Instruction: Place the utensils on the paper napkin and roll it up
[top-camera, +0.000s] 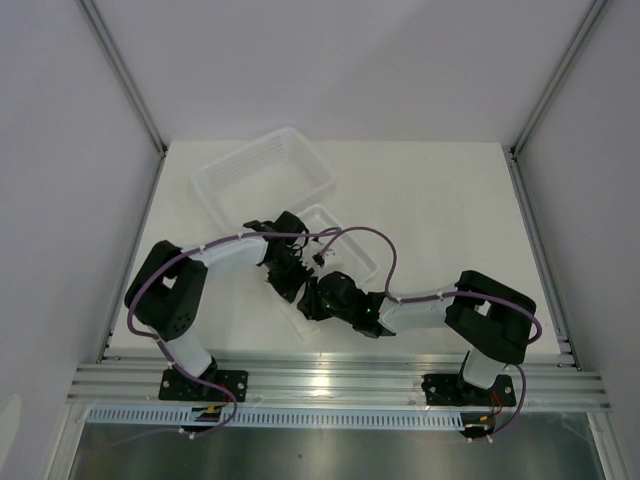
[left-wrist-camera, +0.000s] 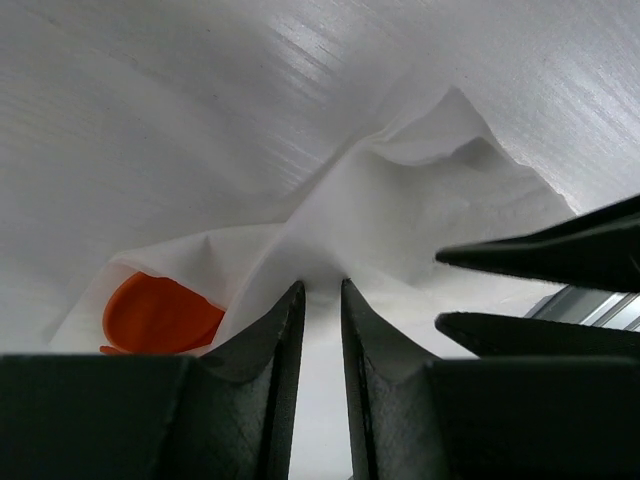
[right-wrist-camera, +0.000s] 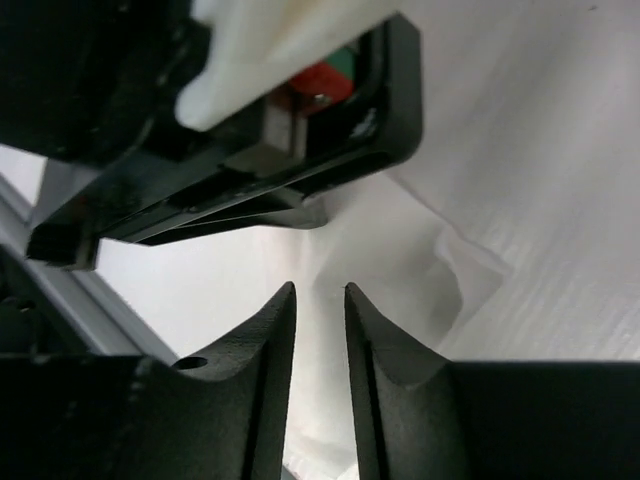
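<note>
Near the middle of the white table (top-camera: 450, 220), the left gripper (left-wrist-camera: 320, 293) pinches a raised fold of the paper napkin (left-wrist-camera: 400, 215), an orange spoon (left-wrist-camera: 160, 315) peeking from its folds. The right gripper (right-wrist-camera: 320, 290) sits just beside, jaws slightly parted, empty.

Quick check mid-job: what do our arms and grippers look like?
Both the left arm and right arm have white links, bulky black joints and a purple cable clipped along them. The left gripper and right gripper have matte black, wedge-shaped fingers.
</note>
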